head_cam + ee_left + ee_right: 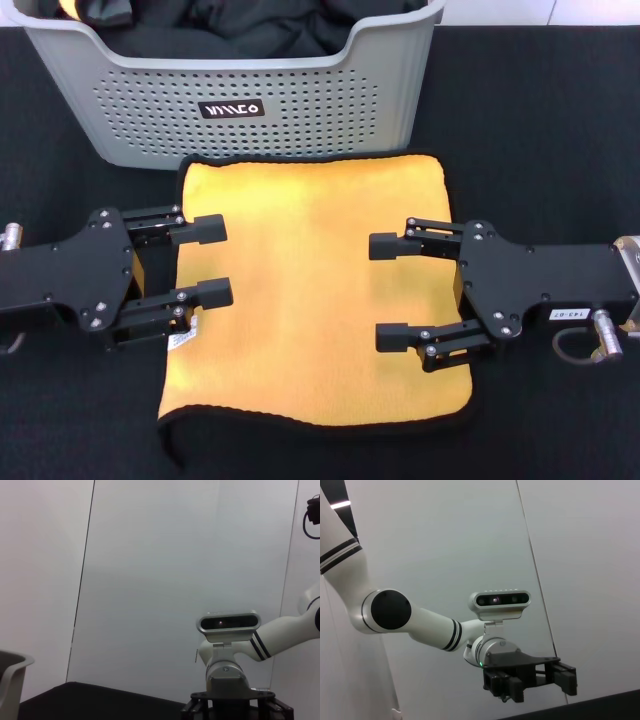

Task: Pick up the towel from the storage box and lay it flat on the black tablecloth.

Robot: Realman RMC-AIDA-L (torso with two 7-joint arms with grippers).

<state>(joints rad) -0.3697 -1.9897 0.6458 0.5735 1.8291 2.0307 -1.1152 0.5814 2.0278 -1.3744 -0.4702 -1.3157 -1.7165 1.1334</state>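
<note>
The towel [315, 290] lies orange side up on the black tablecloth [560, 140], just in front of the box [240, 95], its far edge close to the box's labelled wall. It looks nearly flat; only the near edge curls a little, showing the black stitching. A small white tag [183, 340] peeks out at the towel's left edge.

Both grippers hover over the towel, pointing inward at each other across its middle. The left gripper [213, 262] sits over the towel's left edge, fingers partly open and empty. The right gripper [388, 291] sits over the towel's right half, spread wide and likewise holding nothing. That open, facing pose suits letting go after spreading the cloth.

Inside the box, plain dark cloths [250, 25] show, along with a yellow piece at the left corner. The laying-out seems essentially done.
</note>
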